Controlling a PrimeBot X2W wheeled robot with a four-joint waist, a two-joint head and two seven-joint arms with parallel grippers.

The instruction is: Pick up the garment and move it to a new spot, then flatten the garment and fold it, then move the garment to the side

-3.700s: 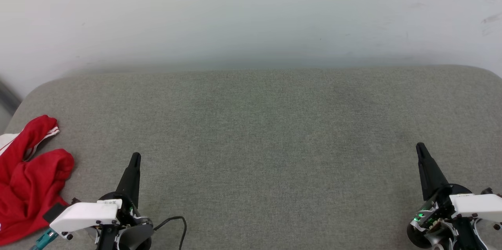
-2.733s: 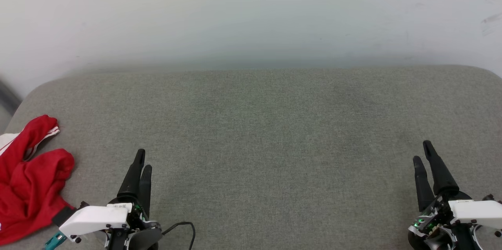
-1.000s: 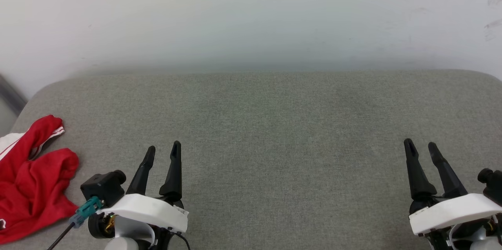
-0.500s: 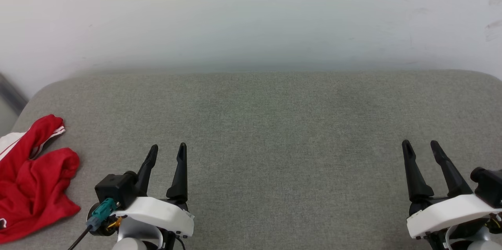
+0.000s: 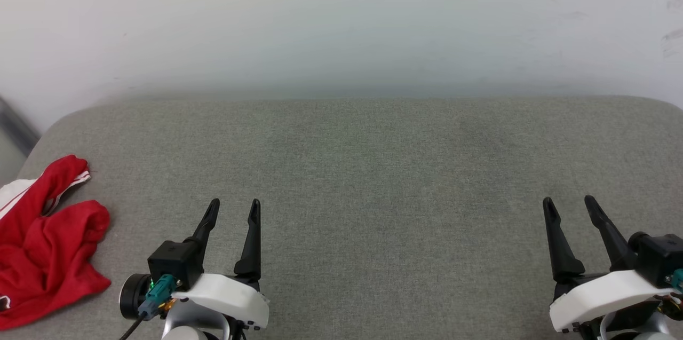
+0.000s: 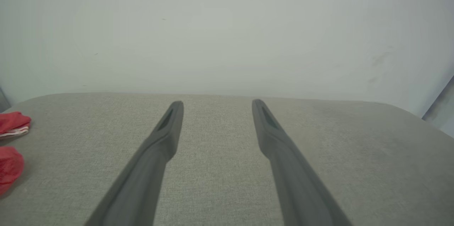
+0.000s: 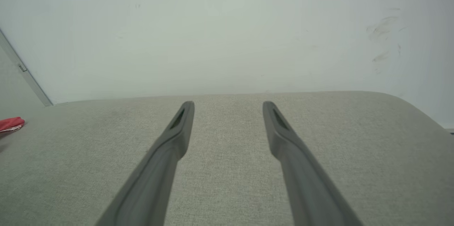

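The garment [image 5: 42, 254] lies crumpled at the far left edge of the grey padded surface [image 5: 373, 169], red with a white sleeve and striped trim showing. Bits of the garment [image 6: 10, 137] sit at the left edge of the left wrist view, and a small red corner of the garment [image 7: 10, 123] at the left edge of the right wrist view. My left gripper [image 5: 233, 206] stands open at the lower left, to the right of the garment and apart from it. My right gripper [image 5: 570, 204] stands open at the lower right, with nothing between its fingers.
A pale wall [image 5: 341, 20] rises behind the padded surface. The surface has rounded corners, and its left edge runs close beside the garment. A teal connector with a dark cable [image 5: 152, 297] hangs off my left wrist.
Both wrists have rolled from edge-on to flat, so each gripper's two fingers now show apart. The left gripper has drifted right, away from the garment. The garment has stayed put.
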